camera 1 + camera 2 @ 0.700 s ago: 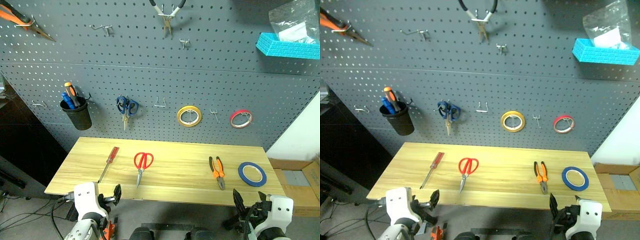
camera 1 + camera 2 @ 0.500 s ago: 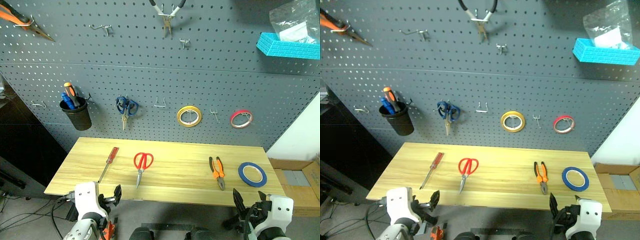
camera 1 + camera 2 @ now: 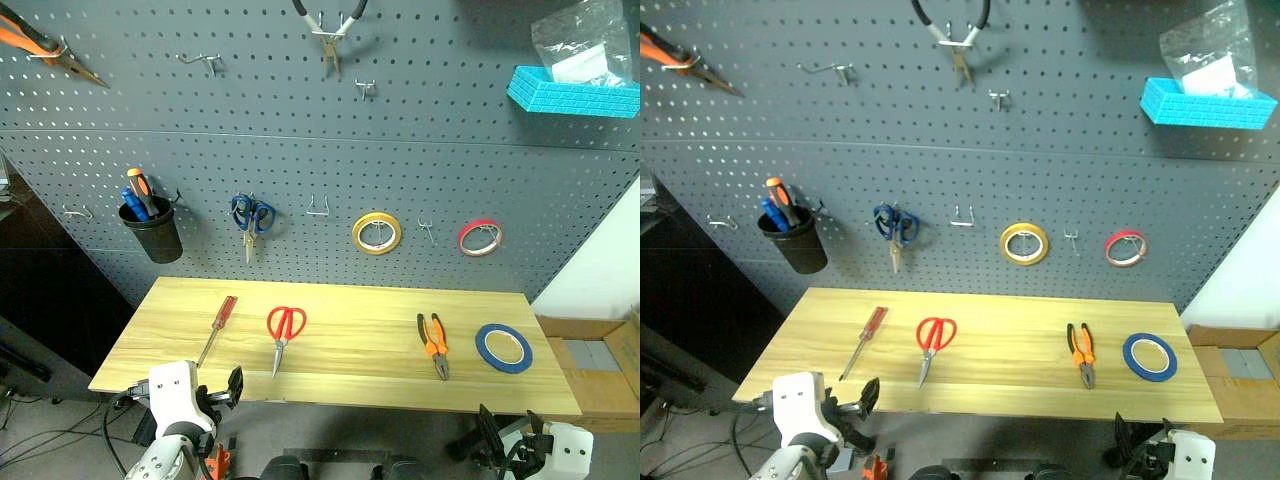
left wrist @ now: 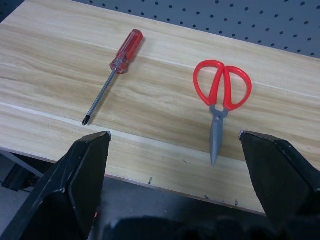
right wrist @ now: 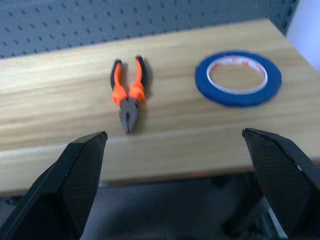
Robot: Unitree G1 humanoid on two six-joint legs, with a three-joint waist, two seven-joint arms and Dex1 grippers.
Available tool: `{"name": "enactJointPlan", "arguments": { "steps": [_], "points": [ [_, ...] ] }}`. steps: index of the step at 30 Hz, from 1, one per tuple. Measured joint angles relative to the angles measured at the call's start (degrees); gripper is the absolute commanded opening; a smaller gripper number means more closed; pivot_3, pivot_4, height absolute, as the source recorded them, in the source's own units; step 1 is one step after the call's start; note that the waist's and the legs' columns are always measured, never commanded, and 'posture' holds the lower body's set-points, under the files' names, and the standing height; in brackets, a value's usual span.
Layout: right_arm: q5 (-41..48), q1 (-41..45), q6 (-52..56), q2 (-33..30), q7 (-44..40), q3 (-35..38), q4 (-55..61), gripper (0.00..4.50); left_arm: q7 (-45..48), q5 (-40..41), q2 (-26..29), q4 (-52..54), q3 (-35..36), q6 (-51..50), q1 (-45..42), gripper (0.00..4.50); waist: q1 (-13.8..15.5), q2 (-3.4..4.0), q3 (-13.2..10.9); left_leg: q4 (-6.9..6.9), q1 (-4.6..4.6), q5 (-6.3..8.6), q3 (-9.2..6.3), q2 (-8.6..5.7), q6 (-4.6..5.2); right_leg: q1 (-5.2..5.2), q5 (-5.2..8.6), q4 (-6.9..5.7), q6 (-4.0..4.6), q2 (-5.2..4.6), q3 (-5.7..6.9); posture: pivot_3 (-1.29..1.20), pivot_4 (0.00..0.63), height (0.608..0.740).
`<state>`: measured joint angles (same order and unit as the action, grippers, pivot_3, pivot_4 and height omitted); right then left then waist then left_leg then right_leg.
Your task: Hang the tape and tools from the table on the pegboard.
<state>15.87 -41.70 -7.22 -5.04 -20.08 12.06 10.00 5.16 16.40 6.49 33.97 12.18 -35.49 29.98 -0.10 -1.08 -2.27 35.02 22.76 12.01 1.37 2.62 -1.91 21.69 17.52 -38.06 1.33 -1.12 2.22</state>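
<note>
On the light wooden table (image 3: 350, 300) lie, from left to right, a red-handled screwdriver (image 3: 218, 325), red-handled scissors (image 3: 283, 330), orange-and-black pliers (image 3: 433, 343) and the blue tape (image 3: 504, 347). Behind the table rises the dark grey pegboard (image 3: 300, 150). My left gripper (image 4: 172, 135) is open, off the table's front edge, facing the screwdriver (image 4: 112, 67) and scissors (image 4: 220, 100). My right gripper (image 5: 173, 132) is open too, off the front edge, facing the pliers (image 5: 128, 95) and the tape (image 5: 238, 78). Neither holds anything.
The board carries a yellow tape ring (image 3: 377, 232), a red tape ring (image 3: 481, 237), blue-handled scissors (image 3: 250, 215), a black cup (image 3: 152, 228) of tools, pliers (image 3: 330, 30) up high and a turquoise basket (image 3: 572, 95). Bare hooks (image 3: 318, 208) sit between them. A cardboard box (image 3: 600, 360) stands at right.
My right gripper has sunk lower, toward the bottom edge of the head views. The left gripper and the things on the table have stayed put.
</note>
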Motion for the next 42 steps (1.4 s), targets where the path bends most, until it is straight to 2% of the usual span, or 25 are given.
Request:
{"name": "enactJointPlan", "arguments": {
  "steps": [7,12,19,23,24,25,29,34,36,42],
  "points": [
    [-0.1,1.2,-0.7,-2.7,0.2,1.1,-0.1,4.5,0.8,0.0,2.1,-0.5,2.1,0.8,-2.5,4.43,0.1,-0.05,0.0,0.02,-0.05,0.0,0.04,0.0,0.01,-0.04,-0.01,-0.03,-0.01,0.0,-0.01,0.06,0.0,0.74],
    [-1.1,4.7,6.0,-11.4,-0.2,3.3,2.1,4.5,7.0,0.7,9.7,-6.7,3.4,1.2,-9.6,4.43,0.2,-0.05,0.1,0.05,-0.43,-0.01,0.05,-0.02,0.01,-0.41,-0.01,-0.06,-0.02,0.01,0.0,0.06,0.016,0.74],
    [-1.1,12.1,18.5,-22.8,-4.0,3.8,3.3,4.5,20.4,3.3,18.6,-15.9,-2.0,-1.1,-20.6,4.43,0.6,-0.13,-2.0,0.04,-0.68,-0.23,0.21,-0.01,0.38,-0.59,-0.02,-0.17,-0.02,0.01,-0.13,0.05,0.106,0.74],
    [-1.2,18.3,22.8,-27.0,-5.9,3.9,3.0,4.5,27.6,4.9,21.4,-20.8,-6.7,-3.5,-27.9,4.43,0.7,-0.28,-3.8,0.03,-0.62,-0.25,0.34,0.02,0.42,-0.63,-0.02,-0.32,-0.03,0.05,-0.26,0.05,0.162,0.74],
    [-1.2,19.9,23.7,-28.1,-6.6,3.7,2.1,4.5,29.2,5.4,21.4,-22.2,-7.9,-4.3,-30.0,4.43,0.8,-0.4,-4.3,0.04,-0.47,-0.28,0.41,-0.02,0.45,-0.57,-0.07,-0.47,-0.15,0.05,-0.34,0.04,0.198,0.74],
    [-1.3,22.1,24.5,-29.4,-7.6,3.4,0.3,4.5,30.9,5.6,21.1,-24.4,-9.8,-4.8,-32.6,4.43,1.0,-0.44,-4.9,0.08,-0.31,-0.31,0.42,-0.04,0.49,-0.4,-0.2,-0.56,-0.42,0.06,-0.37,0.04,0.208,0.74],
    [-2.1,29.1,25.8,-33.8,-10.9,2.4,-4.8,4.5,35.8,5.2,17.3,-30.4,-18.4,-5.1,-41.5,4.43,1.4,-0.48,-7.4,0.19,0.06,-0.39,0.42,-0.05,0.61,-0.15,-0.24,-0.63,-0.65,0.08,-0.41,0.02,0.258,0.74],
    [-2.9,36.0,27.3,-36.6,-14.5,1.5,-12.9,4.5,38.1,2.8,7.5,-40.9,-25.8,-2.2,-52.1,4.43,1.5,-0.61,-10.1,0.23,0.35,-0.36,0.41,-0.15,0.64,0.02,-0.18,-0.62,-0.8,0.05,-0.4,0.02,0.291,0.74],
    [-3.1,37.7,27.8,-37.1,-15.8,1.1,-14.6,4.5,38.8,2.1,4.8,-43.5,-27.7,-0.2,-54.5,4.43,1.2,-0.72,-10.9,0.23,0.31,-0.32,0.45,-0.14,0.69,-0.03,-0.14,-0.64,-0.89,0.05,-0.45,0.0,0.323,0.74],
    [-3.3,46.4,31.3,-39.4,-21.4,-1.5,-23.5,4.5,41.3,-3.2,-6.0,-60.4,-32.9,10.3,-63.1,4.43,0.9,-0.74,-14.3,0.34,0.39,-0.3,0.5,-0.18,0.67,0.11,-0.14,-0.77,-1.02,0.03,-0.45,-0.02,0.37,0.74]
  ]
}}
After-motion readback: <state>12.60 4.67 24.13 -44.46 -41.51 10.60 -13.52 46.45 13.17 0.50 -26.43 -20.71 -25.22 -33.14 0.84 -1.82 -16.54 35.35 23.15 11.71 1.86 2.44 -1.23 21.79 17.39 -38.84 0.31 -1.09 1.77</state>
